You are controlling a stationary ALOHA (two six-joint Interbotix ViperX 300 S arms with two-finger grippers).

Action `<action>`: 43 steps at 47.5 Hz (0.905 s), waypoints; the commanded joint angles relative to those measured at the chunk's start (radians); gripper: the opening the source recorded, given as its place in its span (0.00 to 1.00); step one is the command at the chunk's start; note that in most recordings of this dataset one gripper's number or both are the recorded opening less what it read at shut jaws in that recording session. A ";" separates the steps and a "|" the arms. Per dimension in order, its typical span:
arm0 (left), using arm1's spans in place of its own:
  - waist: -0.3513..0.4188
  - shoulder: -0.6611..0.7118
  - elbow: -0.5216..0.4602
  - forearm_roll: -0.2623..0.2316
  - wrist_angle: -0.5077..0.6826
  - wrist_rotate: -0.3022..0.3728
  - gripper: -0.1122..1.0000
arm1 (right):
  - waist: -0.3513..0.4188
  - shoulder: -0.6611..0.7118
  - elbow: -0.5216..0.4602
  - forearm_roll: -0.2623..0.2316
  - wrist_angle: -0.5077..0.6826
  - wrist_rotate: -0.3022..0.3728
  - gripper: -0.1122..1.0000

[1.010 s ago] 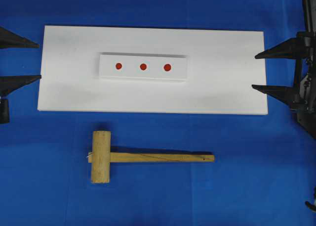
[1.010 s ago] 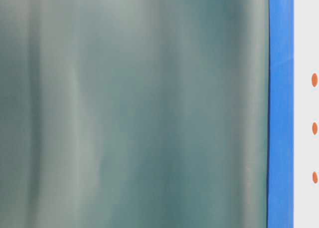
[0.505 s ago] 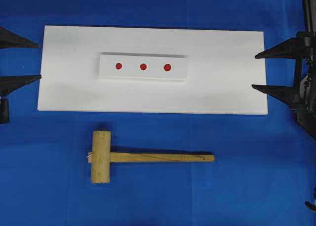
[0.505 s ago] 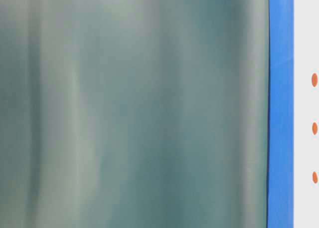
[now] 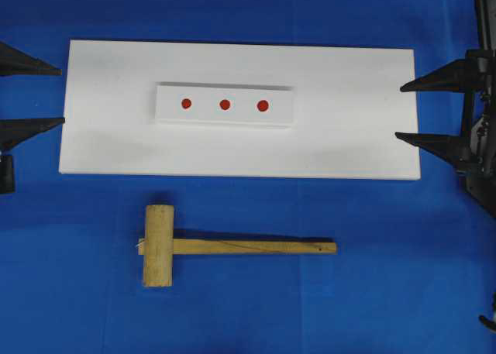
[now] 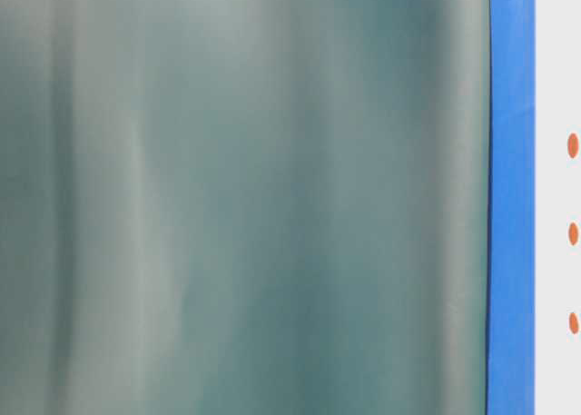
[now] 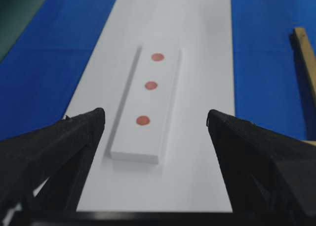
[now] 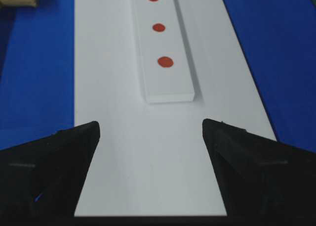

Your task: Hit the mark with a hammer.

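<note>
The light-wood hammer (image 5: 225,246) lies flat on the blue cloth in front of the white board (image 5: 349,137), head to the left, handle pointing right. A raised white strip (image 5: 225,118) on the board carries three red marks (image 5: 225,104); they also show in the left wrist view (image 7: 151,85) and the right wrist view (image 8: 158,27). My left gripper (image 5: 60,96) is open and empty at the board's left edge. My right gripper (image 5: 401,111) is open and empty at the board's right edge. Both are well away from the hammer.
The blue cloth (image 5: 387,292) covers the table around the board. The table-level view is mostly filled by a blurred grey-green surface (image 6: 245,197), with a blue band and the board's edge at its right.
</note>
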 commanded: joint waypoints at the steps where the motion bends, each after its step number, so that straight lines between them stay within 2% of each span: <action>1: 0.000 0.006 -0.011 0.002 -0.005 -0.003 0.84 | -0.003 0.006 -0.014 0.000 -0.006 0.002 0.83; 10: 0.000 0.006 -0.011 0.000 0.035 -0.006 0.83 | -0.003 0.006 -0.015 0.000 -0.003 0.002 0.83; 15: 0.011 0.003 -0.015 0.000 0.121 -0.005 0.83 | -0.003 0.000 -0.023 0.000 0.035 0.002 0.83; 20: 0.021 -0.015 -0.020 -0.002 0.227 -0.011 0.83 | -0.002 -0.009 -0.046 0.002 0.130 0.002 0.83; 28: 0.014 -0.055 -0.034 -0.003 0.250 -0.026 0.83 | -0.002 -0.020 -0.086 0.005 0.213 0.015 0.83; 43: 0.014 -0.067 -0.038 -0.002 0.255 -0.018 0.83 | -0.003 -0.015 -0.087 0.003 0.173 0.015 0.83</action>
